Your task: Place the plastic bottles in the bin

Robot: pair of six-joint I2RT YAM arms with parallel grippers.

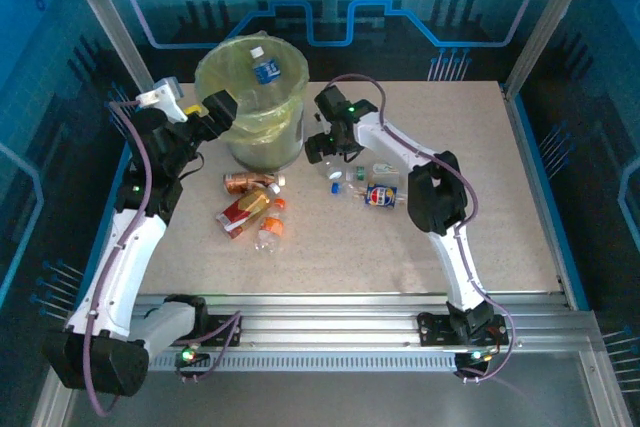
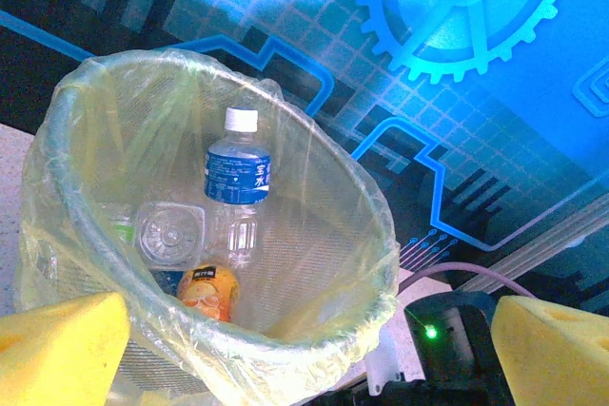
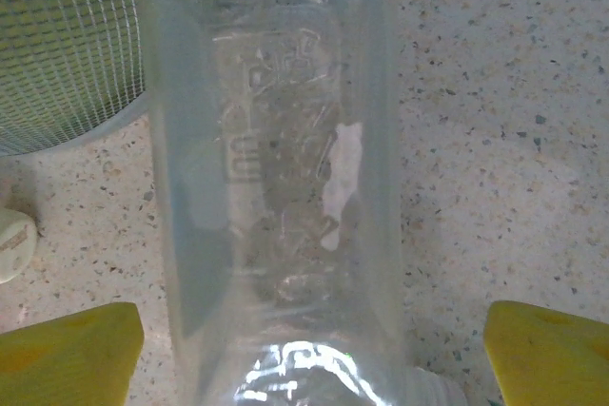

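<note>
The bin (image 1: 245,132), lined with a yellow-green bag, stands at the back left of the table. Inside it lie a blue-labelled bottle (image 2: 238,170), an orange-labelled one (image 2: 207,292) and a clear crushed one (image 2: 169,233). My left gripper (image 1: 222,107) hangs open over the bin's near rim (image 2: 285,354), its yellow pads (image 2: 57,349) far apart and nothing between them. My right gripper (image 1: 322,145) is low beside the bin's right side, open. A clear unlabelled bottle (image 3: 271,187) lies on the table between its pads (image 3: 71,354), with a gap on each side.
More bottles lie on the table: a copper one (image 1: 248,180), a red-orange one (image 1: 243,210), a clear one with an orange cap (image 1: 270,234), and a blue-capped one (image 1: 336,187) with a blue-red label. The bin's mesh wall (image 3: 57,45) is close on the right gripper's left.
</note>
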